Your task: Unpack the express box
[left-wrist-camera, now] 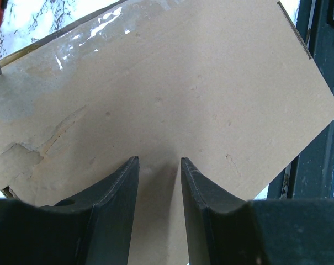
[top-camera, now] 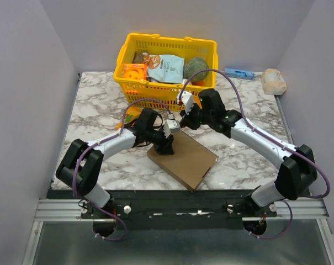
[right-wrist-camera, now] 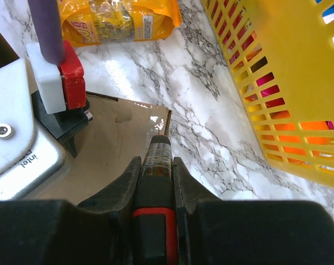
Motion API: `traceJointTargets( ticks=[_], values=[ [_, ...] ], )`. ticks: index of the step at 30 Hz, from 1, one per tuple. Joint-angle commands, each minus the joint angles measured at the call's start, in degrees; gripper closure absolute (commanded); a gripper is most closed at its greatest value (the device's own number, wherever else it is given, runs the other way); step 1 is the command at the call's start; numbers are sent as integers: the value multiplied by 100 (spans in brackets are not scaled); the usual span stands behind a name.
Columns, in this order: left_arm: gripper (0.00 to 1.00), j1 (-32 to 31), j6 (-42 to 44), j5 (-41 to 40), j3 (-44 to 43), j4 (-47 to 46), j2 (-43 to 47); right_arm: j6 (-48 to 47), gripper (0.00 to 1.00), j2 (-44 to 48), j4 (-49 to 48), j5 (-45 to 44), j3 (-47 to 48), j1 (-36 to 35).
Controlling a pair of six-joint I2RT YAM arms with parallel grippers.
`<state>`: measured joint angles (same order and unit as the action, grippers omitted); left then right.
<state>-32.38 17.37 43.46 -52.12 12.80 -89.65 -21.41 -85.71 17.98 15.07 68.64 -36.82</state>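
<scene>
Left gripper [left-wrist-camera: 159,165] is resting on the flat brown cardboard mailer box [top-camera: 183,160], fingers [left-wrist-camera: 122,187] half apart, empty; right gripper [right-wrist-camera: 157,161] is clamping a black-and-red stick tool [right-wrist-camera: 153,221], its tip at the box corner.

Express box [left-wrist-camera: 200,110], under left gripper [left-wrist-camera: 159,160]: matt brown cardboard, scuffed, paper skin torn in one patch, glossy strip along far edge.
Tool [right-wrist-camera: 155,182], in right gripper [right-wrist-camera: 157,161]: shiny dark barrel, red plastic body.
Surface [right-wrist-camera: 211,138]: polished marble-look, white, grey-veined.
Basket [right-wrist-camera: 277,83], beside right gripper: glossy yellow plastic.
</scene>
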Motion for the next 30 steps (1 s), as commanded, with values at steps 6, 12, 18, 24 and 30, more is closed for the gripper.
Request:
traceJointTargets(
  ticks=[6,12,18,24,30],
  values=[
    [54,4,-23,-294,17,329,-106,-4,99,-420,-233,-4,492,-54],
    [55,4,4,-294,17,355,-106,40,100,-543,-339,119,527,-54],
    [54,4,12,-286,-9,373,-141,111,100,-552,-541,128,510,-54],
    [54,4,4,-277,-35,390,-158,84,100,-613,-690,154,492,-54],
    [54,4,12,-277,-35,399,-167,40,100,-683,-743,189,510,-54]
  ],
)
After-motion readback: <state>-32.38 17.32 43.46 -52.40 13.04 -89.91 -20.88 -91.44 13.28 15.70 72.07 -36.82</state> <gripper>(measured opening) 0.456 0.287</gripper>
